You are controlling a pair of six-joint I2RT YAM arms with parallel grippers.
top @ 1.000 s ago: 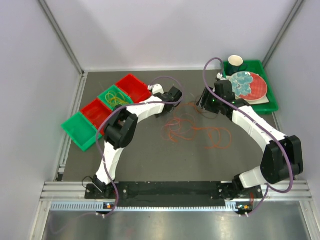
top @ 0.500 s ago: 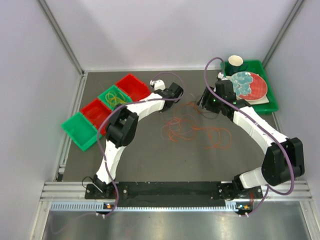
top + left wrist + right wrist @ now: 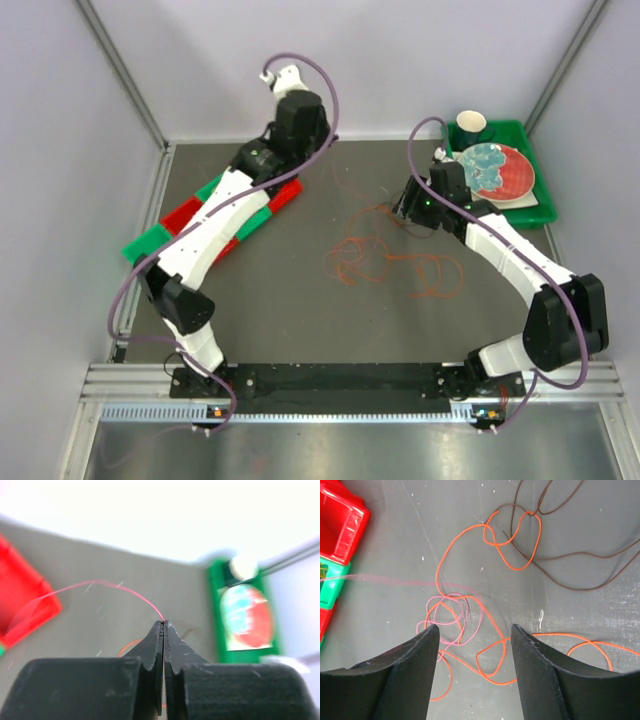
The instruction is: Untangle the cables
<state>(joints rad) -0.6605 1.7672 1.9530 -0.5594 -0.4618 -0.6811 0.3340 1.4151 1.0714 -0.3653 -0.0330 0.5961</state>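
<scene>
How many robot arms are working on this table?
2. The left arm stretches over the coloured bins toward the far wall; the right arm reaches over the tangled cables mid-table. Nothing suggests a hidden one.

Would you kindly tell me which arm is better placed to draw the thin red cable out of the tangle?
The left: the left claw is shut on the red cable and raised off the table; the right claw hangs open over the tangle, holding nothing.

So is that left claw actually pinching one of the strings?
Yes, the left gripper is shut, with a thin red cable clamped at its tips and arcing away to the side.
</scene>
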